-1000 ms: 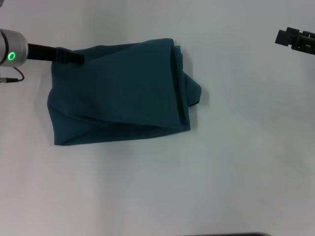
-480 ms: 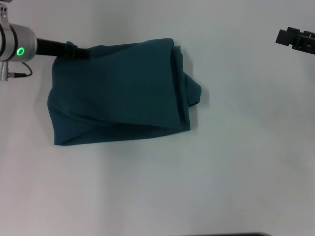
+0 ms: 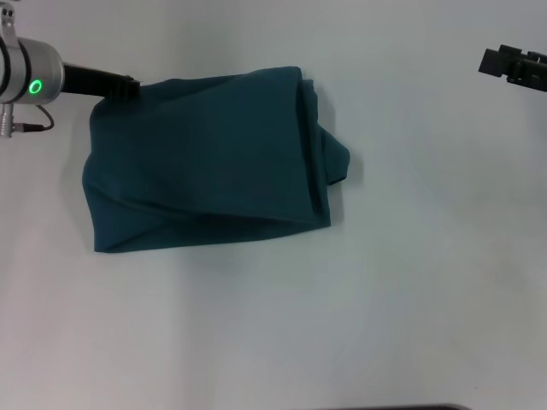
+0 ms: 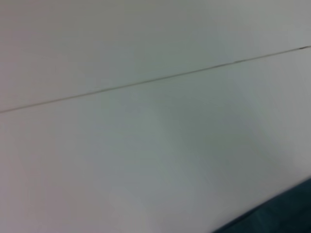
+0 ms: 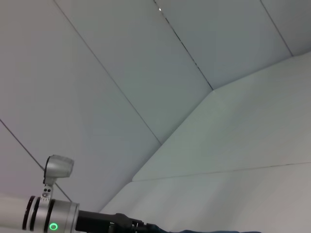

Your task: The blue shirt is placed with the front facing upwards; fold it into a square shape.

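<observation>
Our left gripper (image 3: 128,84) sits at the far left corner of the blue shirt (image 3: 205,162), its dark tip level with the cloth's far edge and touching or just over that corner; we cannot tell from any view whether its fingers are parted, closed, or pinching fabric. The left wrist view gives us only bare white table (image 4: 146,145) and a sliver of teal cloth at one corner, so it does not settle the matter.

From that tip, the shirt spreads toward our right and toward our body. It lies already folded into a rough rectangle on the table, its long axis running left to right across our view. The near edge slants a little. On the right end the layers stack unevenly, and a lump of fabric bulges out past the fold line. No lettering shows on the upper face.

Our right gripper (image 3: 513,68) hangs well apart from the cloth, off at the far right over bare table; its fingers too are unreadable to us.

So we judge that the left arm is the nearer one by far, and that any fold bringing the left end over would travel along the long axis, toward the bunched right end.
</observation>
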You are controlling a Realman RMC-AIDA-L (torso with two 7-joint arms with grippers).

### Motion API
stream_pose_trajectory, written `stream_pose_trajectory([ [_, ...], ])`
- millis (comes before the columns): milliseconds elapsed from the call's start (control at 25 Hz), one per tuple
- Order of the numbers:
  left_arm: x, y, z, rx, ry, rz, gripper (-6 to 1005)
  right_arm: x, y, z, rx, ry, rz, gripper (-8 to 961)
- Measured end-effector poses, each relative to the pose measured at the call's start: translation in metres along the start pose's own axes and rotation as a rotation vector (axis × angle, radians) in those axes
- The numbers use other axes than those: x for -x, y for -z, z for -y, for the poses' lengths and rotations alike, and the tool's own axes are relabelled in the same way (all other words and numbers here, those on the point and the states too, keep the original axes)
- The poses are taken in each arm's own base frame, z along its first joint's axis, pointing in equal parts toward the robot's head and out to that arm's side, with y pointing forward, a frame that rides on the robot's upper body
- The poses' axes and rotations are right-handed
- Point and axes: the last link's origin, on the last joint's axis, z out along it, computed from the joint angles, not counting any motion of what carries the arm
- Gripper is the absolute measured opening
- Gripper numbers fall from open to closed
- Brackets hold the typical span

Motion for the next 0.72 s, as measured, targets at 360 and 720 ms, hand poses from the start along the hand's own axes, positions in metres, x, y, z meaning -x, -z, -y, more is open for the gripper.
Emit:
stream_pose_trajectory([
  [360, -0.007, 0.007, 0.004, -0.021, 0.007, -0.038, 82, 0.001, -0.001, 0.001, -0.007, 0.001, 0.002, 903],
  [720, -0.003, 0.012, 0.014, -0.045, 0.051, -0.047, 20, 0.003, -0.002, 0.001, -0.008, 0.001, 0.002, 903],
])
